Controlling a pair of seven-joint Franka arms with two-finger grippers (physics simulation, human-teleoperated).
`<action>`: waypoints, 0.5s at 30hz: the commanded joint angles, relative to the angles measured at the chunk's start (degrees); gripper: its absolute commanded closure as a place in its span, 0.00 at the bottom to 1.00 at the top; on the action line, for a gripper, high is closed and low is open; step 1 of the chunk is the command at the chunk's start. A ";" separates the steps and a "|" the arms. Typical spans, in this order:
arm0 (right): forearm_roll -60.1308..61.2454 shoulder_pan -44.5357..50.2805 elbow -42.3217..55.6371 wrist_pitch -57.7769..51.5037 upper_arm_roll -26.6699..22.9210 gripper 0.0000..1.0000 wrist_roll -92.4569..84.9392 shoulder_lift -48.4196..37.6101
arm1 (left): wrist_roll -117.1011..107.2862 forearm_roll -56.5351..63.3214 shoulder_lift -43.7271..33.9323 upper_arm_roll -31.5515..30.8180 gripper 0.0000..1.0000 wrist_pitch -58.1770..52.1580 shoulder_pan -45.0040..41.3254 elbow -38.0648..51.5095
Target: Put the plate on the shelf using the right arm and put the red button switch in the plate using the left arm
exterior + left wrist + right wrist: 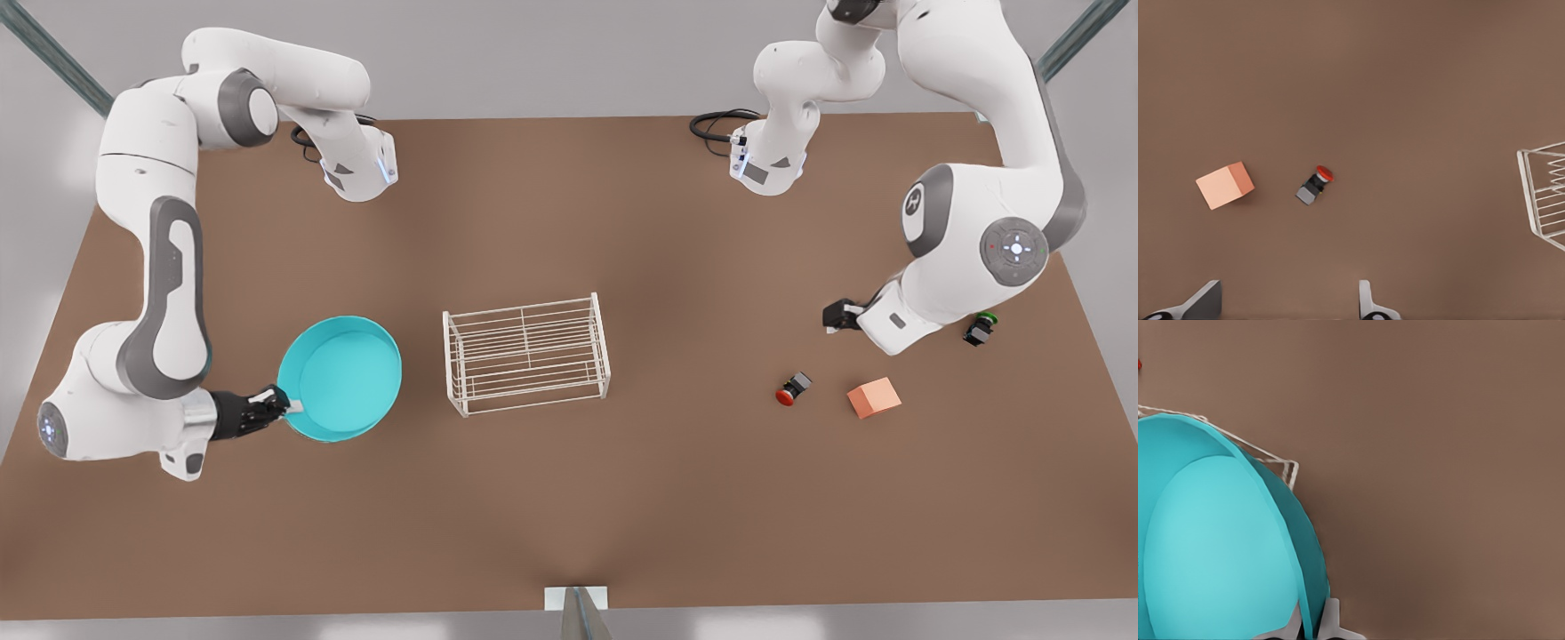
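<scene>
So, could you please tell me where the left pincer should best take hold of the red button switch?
Across the dark boxy body of the red button switch, from above: it lies on its side and the round cap would slip. The open left pincer hangs above.

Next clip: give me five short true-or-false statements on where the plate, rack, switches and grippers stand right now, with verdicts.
1. The right gripper pinches the rim of the round turquoise plate. True.
2. The plate rests on the white wire rack. False: it is beside the rack.
3. The left gripper holds the red-capped switch. False: open, the switch lies on the table.
4. The salmon-orange cube lies beside the red-capped switch. True.
5. The green-capped switch sits inside the rack. False: it is on the table by the left arm.
</scene>
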 commanded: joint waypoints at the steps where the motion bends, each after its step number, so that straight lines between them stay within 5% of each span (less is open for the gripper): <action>1: -0.22 1.79 -0.05 -3.97 0.65 0.81 13.51 -0.66 | 5.56 0.04 0.86 -0.08 0.00 3.25 -0.27 -0.34; 4: -0.22 6.01 -3.04 -2.91 0.74 0.81 18.26 -2.42 | 38.34 -6.55 4.46 0.01 0.00 20.73 0.17 -6.59; 7: -0.22 7.59 -11.91 4.03 1.97 0.81 21.86 -6.99 | 51.34 -6.46 9.21 -0.08 0.00 26.79 -1.59 -6.32; 15: 1.98 14.71 -20.44 15.63 3.73 0.81 31.09 -11.12 | 68.59 -3.12 15.01 0.10 0.00 31.37 -0.71 -7.02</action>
